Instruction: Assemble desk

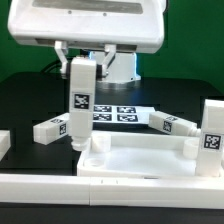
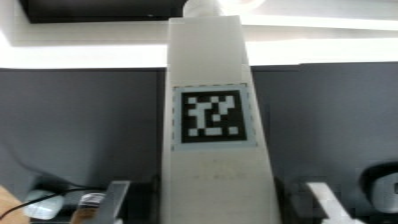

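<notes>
Fingers point(image 2: 118, 203) flank the leg point(image 1: 80, 100) on two sides and clamp it. Leg long axis: vertical, lower end at a panel point(image 1: 140, 162) corner. Panel lies along the tabletop point(image 1: 22, 105) edge nearest the exterior camera.

Our arm point(image 1: 85, 22) fills the top of the exterior frame, reaching down toward centre-left. We see our gripper point(image 2: 217, 200) pointing down at a tilt, its two fingers point(image 2: 121, 200) parallel, the jaws standing slightly apart.
</notes>
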{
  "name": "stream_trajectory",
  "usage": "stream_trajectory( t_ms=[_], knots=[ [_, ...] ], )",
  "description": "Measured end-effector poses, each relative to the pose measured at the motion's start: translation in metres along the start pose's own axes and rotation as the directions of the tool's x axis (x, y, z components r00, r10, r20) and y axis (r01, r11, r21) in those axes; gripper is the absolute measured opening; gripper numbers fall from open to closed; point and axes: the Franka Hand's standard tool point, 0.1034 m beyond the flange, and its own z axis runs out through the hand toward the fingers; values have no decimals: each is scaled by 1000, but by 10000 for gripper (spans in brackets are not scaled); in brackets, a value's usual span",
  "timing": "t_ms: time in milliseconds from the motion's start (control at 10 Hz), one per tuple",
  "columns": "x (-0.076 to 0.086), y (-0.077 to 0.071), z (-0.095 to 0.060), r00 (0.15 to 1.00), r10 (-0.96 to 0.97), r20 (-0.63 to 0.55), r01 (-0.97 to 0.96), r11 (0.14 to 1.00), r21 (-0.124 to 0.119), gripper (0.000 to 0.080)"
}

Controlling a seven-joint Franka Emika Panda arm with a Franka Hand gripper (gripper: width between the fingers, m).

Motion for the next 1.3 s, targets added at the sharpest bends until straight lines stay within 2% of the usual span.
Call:
stream_trajectory(
  t_ms=[300, 900, 1300],
  knots=[
    [-6, -10, 7, 1000, -4, 13, 4, 1000, 9, 285],
    [-17, -15, 28, 999, 0, 39, 0, 1000, 11, 285],
    [-13, -13, 32, 1000, -4, -21, 4, 1000, -22, 285]
  ],
)
